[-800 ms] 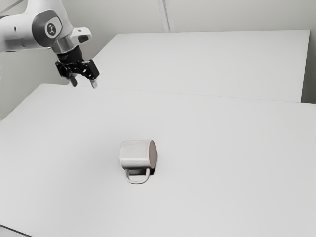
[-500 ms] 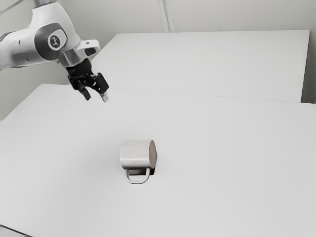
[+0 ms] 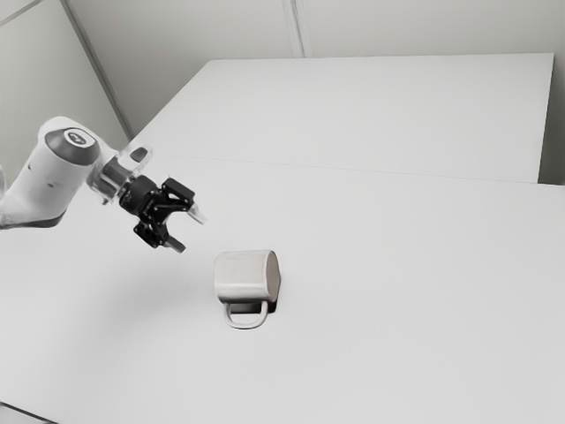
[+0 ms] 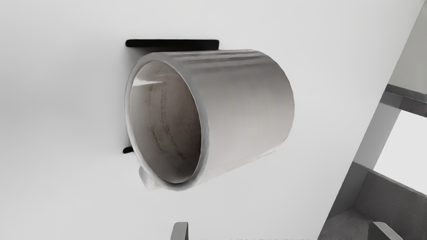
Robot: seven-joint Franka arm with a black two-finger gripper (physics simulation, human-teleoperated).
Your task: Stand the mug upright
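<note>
Leftmost, the arm (image 3: 55,177) entered from the exterior view's left, extending over the table (image 3: 424,309). Next came the black gripper (image 3: 191,233), angled down toward the mug, fingers wide apart with nothing between them. To its right, near but not touching, the mug (image 3: 241,276) lay on its side on the table, well in from the far edge and from the edge at the exterior view's lower left. Its handle (image 3: 245,324) faced the table's near side. Wrist view: open mouth (image 4: 166,123) visible, brownish marks on the inner wall.
</note>
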